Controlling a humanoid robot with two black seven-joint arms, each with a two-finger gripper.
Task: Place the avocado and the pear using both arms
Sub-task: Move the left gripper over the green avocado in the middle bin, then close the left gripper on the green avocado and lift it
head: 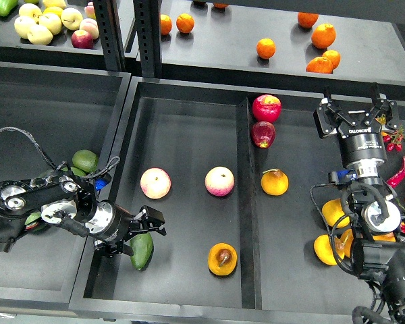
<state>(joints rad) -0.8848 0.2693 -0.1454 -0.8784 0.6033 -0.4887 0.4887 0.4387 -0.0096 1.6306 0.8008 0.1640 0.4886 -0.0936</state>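
Both grippers: left (143,233) half-hiding the avocado (142,250) it is open over, right (354,108) spread, empty.

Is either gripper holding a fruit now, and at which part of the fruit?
The left gripper is open, not yet holding, at the upper end of the avocado. The right gripper is open and holds nothing.

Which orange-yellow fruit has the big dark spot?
The round orange-yellow pear at the tray's front edge. The other orange-yellow fruit, beyond the divider, has a thin stem and no spot.
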